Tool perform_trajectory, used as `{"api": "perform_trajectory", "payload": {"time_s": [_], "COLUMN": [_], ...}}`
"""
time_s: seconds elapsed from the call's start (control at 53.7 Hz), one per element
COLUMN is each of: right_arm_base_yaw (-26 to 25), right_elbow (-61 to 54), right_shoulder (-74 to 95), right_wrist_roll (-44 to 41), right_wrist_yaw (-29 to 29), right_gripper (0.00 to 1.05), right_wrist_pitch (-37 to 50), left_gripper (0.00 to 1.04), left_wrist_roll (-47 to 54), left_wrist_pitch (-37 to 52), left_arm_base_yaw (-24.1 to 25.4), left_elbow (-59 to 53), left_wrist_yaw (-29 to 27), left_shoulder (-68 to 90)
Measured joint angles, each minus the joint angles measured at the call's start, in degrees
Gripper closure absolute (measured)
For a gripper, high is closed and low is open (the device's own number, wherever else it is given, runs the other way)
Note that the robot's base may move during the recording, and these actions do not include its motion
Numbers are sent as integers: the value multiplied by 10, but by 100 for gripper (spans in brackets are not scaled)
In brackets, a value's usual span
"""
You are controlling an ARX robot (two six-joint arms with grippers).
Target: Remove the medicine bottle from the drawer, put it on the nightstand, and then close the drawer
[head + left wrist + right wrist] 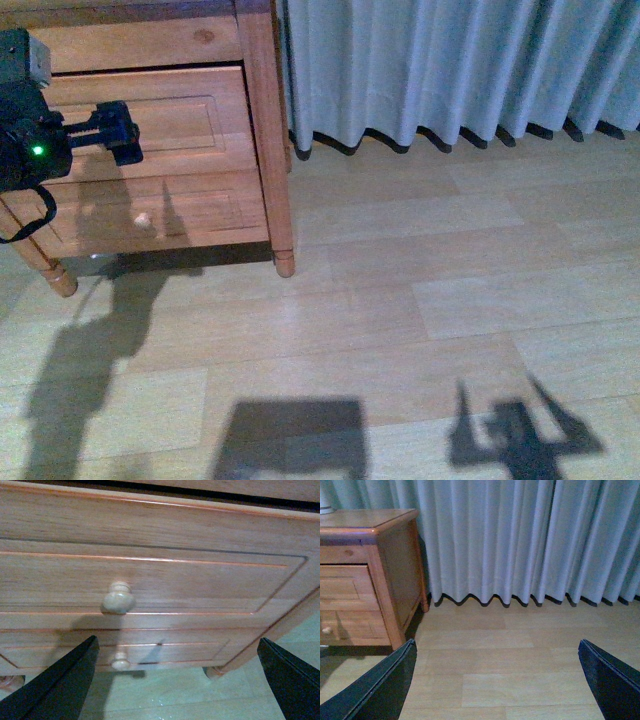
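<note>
The nightstand (262, 120) stands at the far left of the front view. The drawer (195, 115), the taller one, looks shut or nearly shut, so its inside is hidden. The medicine bottle is not in view. My left gripper (122, 132) is open and empty, just in front of that drawer's panel, covering the knob there. In the left wrist view the drawer's round knob (118, 598) lies ahead of the open left gripper (177, 690), not between the fingers. My right gripper (495, 685) is open and empty above bare floor, well right of the nightstand (390, 580).
The shallower drawer (200, 210) with its knob (143, 219) sits below the taller one. A grey curtain (450, 70) hangs to the floor right of the nightstand. A white object's base (325, 506) stands on the nightstand top. Pale wood floor (400, 330) spreads across the foreground.
</note>
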Motion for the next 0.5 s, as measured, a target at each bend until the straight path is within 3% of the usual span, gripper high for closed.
{"api": "perform_trajectory", "payload": {"time_s": [0.502], "right_arm_base_yaw": [0], "right_elbow": [0], "right_shoulder": [0], "right_wrist_roll": [0], "right_wrist_yaw": [0], "right_gripper": [7], "right_wrist_pitch": [0], "left_gripper": [6], "left_wrist_roll": [2], "left_wrist_pitch": [1], "left_arm_base_yaw": [15], "left_elbow": [114], "left_wrist_yaw": [12], "left_shoulder": [96]}}
